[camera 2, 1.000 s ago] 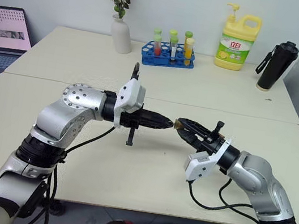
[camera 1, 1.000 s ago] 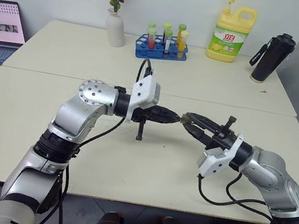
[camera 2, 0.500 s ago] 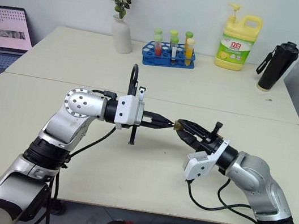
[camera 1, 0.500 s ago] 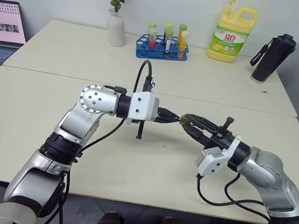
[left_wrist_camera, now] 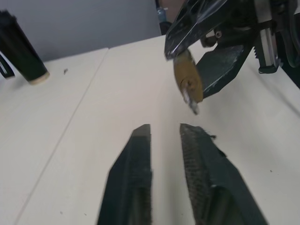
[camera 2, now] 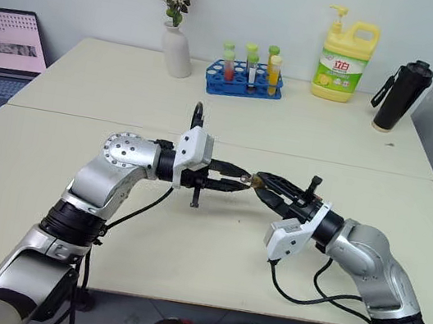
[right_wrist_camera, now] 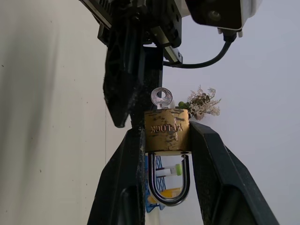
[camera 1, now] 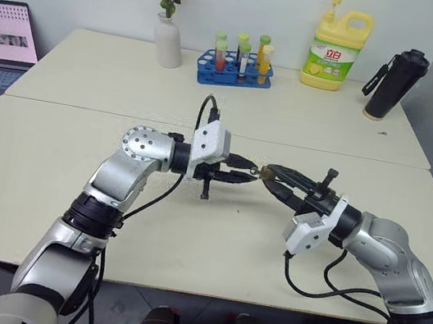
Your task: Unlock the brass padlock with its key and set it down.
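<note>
**Brass lock pinched in the right pincer, key poking out of it**

Brass padlock (right_wrist_camera: 167, 130) sits clamped between the two black fingers of the right pincer (right_wrist_camera: 166, 140), held up in the air over the pale bench (camera 1: 211, 244), roughly mid-bench. In the right wrist view the silvery U shackle (right_wrist_camera: 168, 180) hangs between the fingers toward the wrist, and it looks pushed into the body, though I can't say for sure whether it's locked. The key (right_wrist_camera: 161, 97) sticks out of the far end of the lock, its round head showing.

The left pincer (left_wrist_camera: 165, 133) points sideways at the lock from the other side. Its fingers are parted with a narrow gap and nothing between them; from the left wrist view the fingertips sit just short of the key, not touching it. In the head views the two pincers nearly meet tip to tip, with the lock (camera 1: 266, 171) showing as a small golden speck between them.

Other stuff at the back of the bench, well apart from the action: a white vase (camera 1: 169, 40) with dried flowers, a blue rack of test tubes (camera 1: 236, 67), a yellow soap bottle (camera 1: 336, 49) with a pump, and a black flask (camera 1: 394, 82). A laptop (camera 1: 0, 43) sits off to the robot's left.
</note>
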